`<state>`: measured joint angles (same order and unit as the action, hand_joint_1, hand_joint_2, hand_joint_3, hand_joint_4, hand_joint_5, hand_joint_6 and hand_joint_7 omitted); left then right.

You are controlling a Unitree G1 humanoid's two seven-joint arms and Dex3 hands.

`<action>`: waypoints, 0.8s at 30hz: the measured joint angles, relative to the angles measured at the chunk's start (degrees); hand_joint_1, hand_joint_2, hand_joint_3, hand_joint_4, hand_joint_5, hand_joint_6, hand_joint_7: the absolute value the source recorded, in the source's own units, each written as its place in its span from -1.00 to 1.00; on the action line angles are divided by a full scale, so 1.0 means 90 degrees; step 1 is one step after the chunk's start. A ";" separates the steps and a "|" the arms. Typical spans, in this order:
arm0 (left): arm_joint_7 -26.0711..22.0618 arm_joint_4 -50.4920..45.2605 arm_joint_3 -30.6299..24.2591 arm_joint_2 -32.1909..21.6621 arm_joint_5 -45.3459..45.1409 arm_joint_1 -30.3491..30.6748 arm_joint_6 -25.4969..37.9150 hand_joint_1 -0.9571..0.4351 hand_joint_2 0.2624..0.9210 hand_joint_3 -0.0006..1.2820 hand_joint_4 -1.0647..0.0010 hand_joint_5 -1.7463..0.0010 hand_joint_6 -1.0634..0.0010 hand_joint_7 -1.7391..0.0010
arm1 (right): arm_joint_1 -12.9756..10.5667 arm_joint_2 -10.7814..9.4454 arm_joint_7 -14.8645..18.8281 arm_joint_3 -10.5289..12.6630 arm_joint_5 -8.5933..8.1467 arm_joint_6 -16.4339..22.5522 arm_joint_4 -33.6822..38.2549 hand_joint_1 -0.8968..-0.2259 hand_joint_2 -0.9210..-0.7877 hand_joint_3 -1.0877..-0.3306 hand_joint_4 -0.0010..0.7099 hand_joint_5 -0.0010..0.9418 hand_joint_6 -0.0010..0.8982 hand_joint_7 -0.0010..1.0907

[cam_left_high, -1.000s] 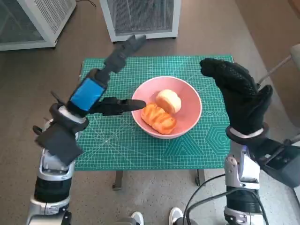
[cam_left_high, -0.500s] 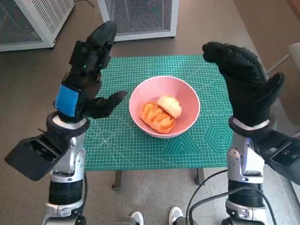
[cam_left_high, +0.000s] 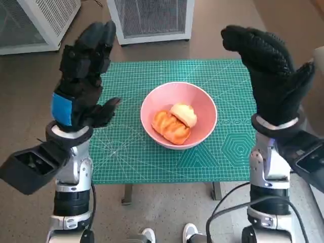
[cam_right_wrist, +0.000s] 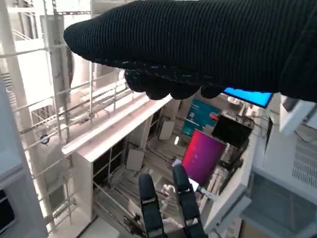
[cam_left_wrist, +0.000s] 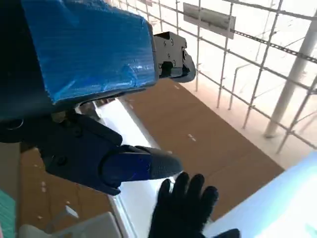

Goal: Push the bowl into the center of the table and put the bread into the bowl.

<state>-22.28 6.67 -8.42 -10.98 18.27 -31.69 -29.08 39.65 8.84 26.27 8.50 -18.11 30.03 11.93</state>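
The pink bowl (cam_left_high: 178,115) sits at the middle of the green mat (cam_left_high: 126,152) and is the only thing standing on it; two pieces of bread (cam_left_high: 173,123) lie inside. Bare mat rings the bowl on every side, widest toward the lower left and lower right of the frame. The left hand (cam_left_high: 81,81) is raised with fingers apart at the left edge of the mat, and the right hand (cam_left_high: 271,76) likewise at the right edge, both apart from the bowl, so the space straight above it is unobstructed. White vented cabinets (cam_left_high: 149,17) stand beyond the far edge, top of the frame.
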 measured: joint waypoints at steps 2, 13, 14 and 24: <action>-0.0012 0.0000 -0.0001 0.0000 0.0001 -0.0015 0.0000 -0.57 1.00 -0.37 0.71 0.97 0.84 0.48 | 0.0000 -0.0005 -0.0013 -0.0005 0.0031 0.0038 0.0037 0.48 -1.00 0.70 0.25 -0.99 -0.62 0.22; -0.0041 0.0148 0.0033 -0.0002 -0.0114 -0.0064 -0.0047 -0.57 1.00 -0.36 0.69 0.97 0.85 0.49 | 0.0001 -0.0052 -0.0018 -0.0015 -0.0023 0.0056 0.0129 0.50 -1.00 0.70 0.24 -1.00 -0.62 0.21; -0.0042 0.0154 0.0039 -0.0002 -0.0131 -0.0070 -0.0050 -0.57 1.00 -0.36 0.70 0.97 0.86 0.49 | 0.0001 -0.0057 -0.0018 -0.0016 -0.0022 0.0056 0.0132 0.51 -1.00 0.70 0.24 -1.00 -0.62 0.21; -0.0140 0.0257 0.0079 0.0000 -0.0110 -0.0121 -0.0055 -0.57 1.00 -0.37 0.72 0.99 0.85 0.49 | 0.0025 -0.0094 -0.0018 -0.0029 -0.0022 0.0064 0.0179 0.53 -1.00 0.70 0.23 -1.00 -0.61 0.19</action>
